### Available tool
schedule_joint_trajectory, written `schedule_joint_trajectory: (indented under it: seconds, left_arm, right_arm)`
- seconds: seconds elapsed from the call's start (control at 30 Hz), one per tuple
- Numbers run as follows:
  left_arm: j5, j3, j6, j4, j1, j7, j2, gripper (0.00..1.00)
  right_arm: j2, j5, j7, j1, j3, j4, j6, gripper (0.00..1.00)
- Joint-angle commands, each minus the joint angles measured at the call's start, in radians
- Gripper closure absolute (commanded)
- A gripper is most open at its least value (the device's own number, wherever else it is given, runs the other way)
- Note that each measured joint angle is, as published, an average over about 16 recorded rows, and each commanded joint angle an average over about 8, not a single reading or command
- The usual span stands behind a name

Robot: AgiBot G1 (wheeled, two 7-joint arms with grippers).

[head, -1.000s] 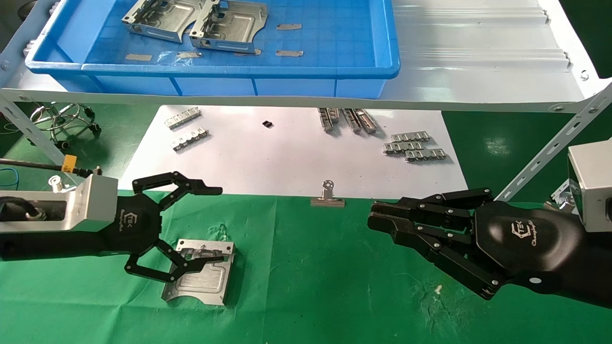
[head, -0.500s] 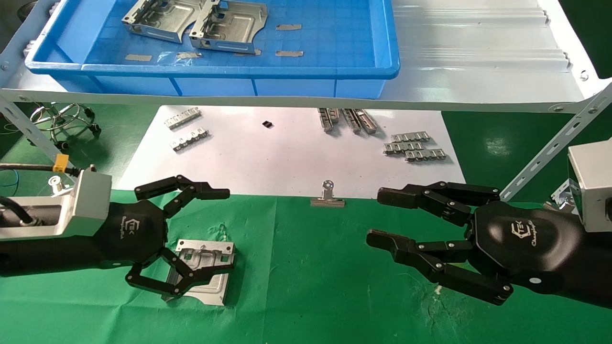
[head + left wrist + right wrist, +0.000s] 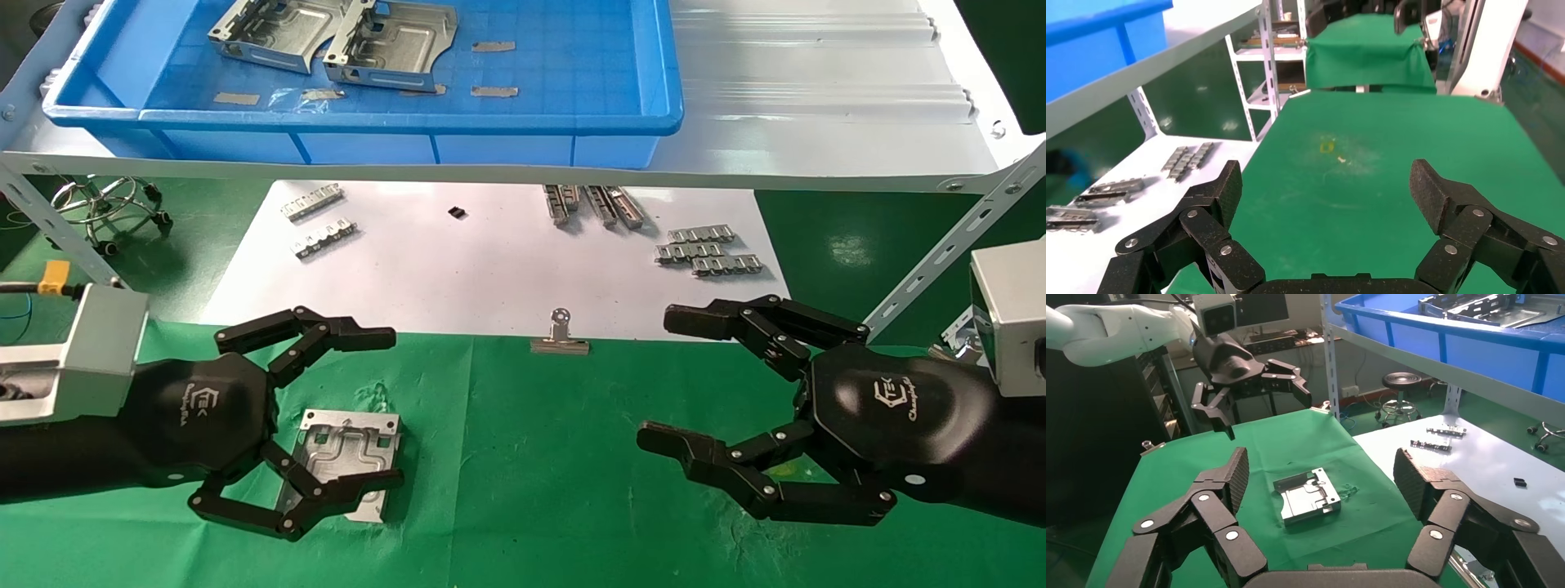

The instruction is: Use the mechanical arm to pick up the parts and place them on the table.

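One silver-grey part (image 3: 347, 445) lies flat on the green table (image 3: 539, 457). It also shows in the right wrist view (image 3: 1308, 496). My left gripper (image 3: 386, 408) is open and empty; in the head view its lower fingers overlap the part, but the right wrist view shows this hand (image 3: 1229, 367) raised clear of it. In the left wrist view the left gripper (image 3: 1327, 184) faces bare green cloth with a yellowish mark (image 3: 1326, 147). My right gripper (image 3: 666, 377) is open and empty over the cloth to the right, and its wrist view (image 3: 1322, 473) looks at the part. Two more parts (image 3: 270, 28) (image 3: 392, 41) lie in the blue tray (image 3: 368, 122).
The tray stands on a white shelf (image 3: 817, 98) above the table's far side, with thin grey slips (image 3: 494, 46) in it. Small toothed strips (image 3: 707, 249) lie on a white sheet (image 3: 490, 261). A binder clip (image 3: 560, 335) sits at the cloth's edge. A slanted shelf brace (image 3: 940, 253) stands at right.
My right gripper has opened wide from nearly shut. My left hand has risen higher above the part, which stays where it lay.
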Motion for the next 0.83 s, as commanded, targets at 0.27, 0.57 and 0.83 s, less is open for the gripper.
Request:
schedule_joint_trajectory:
  seconds: [0.27, 0.57, 0.83]
  left_arm:
    - [-0.010, -0.121, -0.017, -0.145, 0.095, -0.130, -0.033, 0.00]
    - [-0.019, -0.237, -0.033, -0.284, 0.186, -0.255, -0.064, 0.00]
    - [-0.024, -0.295, -0.040, -0.354, 0.232, -0.308, -0.080, 0.00]
  right_arm:
    - [0.000, 0.000, 0.000, 0.000, 0.000, 0.000, 0.000, 0.00]
    - [0.000, 0.000, 0.000, 0.000, 0.000, 0.000, 0.000, 0.00]
    - [0.000, 0.000, 0.000, 0.000, 0.000, 0.000, 0.000, 0.00]
